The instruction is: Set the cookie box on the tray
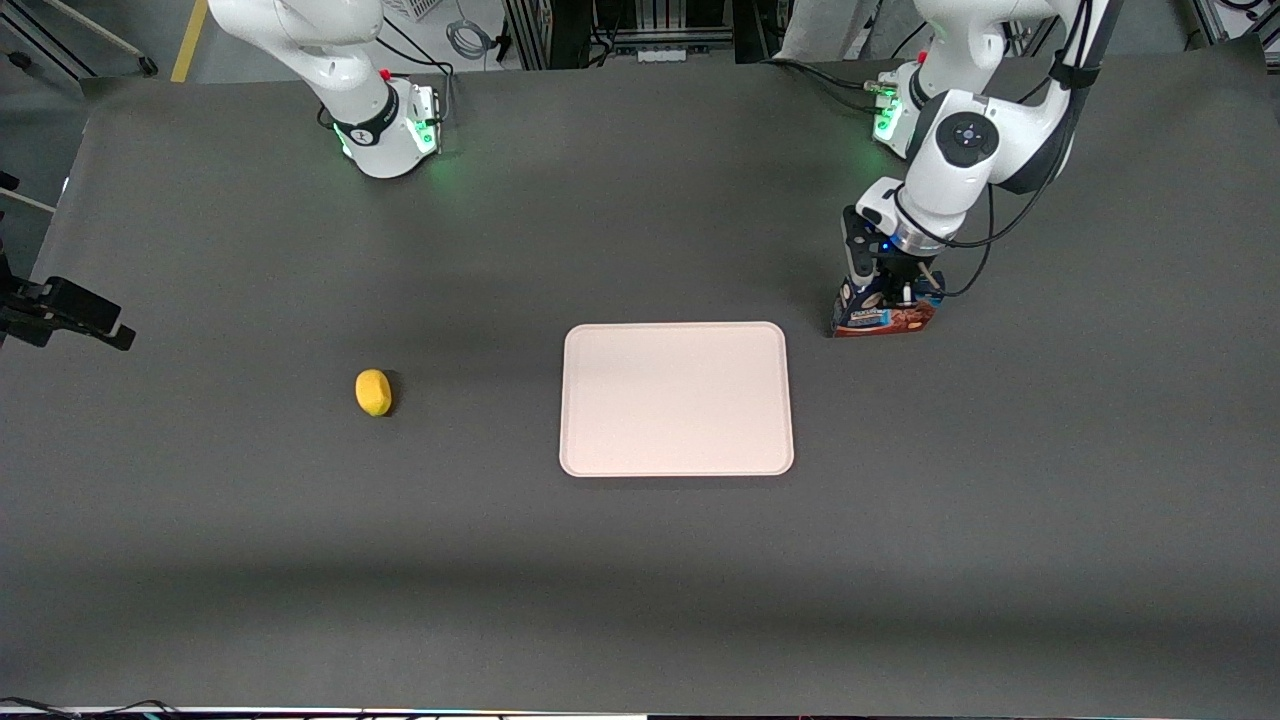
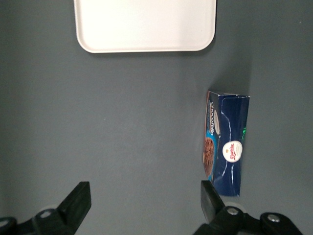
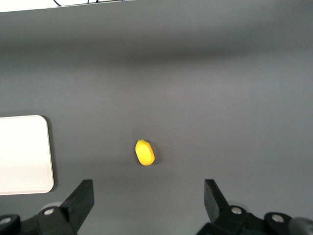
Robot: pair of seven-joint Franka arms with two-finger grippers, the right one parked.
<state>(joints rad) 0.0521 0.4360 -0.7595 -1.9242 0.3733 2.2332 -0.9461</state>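
The tray (image 1: 676, 398) is lying flat in the middle of the bench (image 1: 640, 580), with nothing on it. Just beside it, toward the working arm's end and slightly farther from the front camera, the cookie box (image 1: 884, 318) is standing on the bench. The hand (image 1: 893, 290) is being held right above the box, fingers (image 2: 213, 201) spread wide, gripping nothing. The box's long side is running along one finger, not between both.
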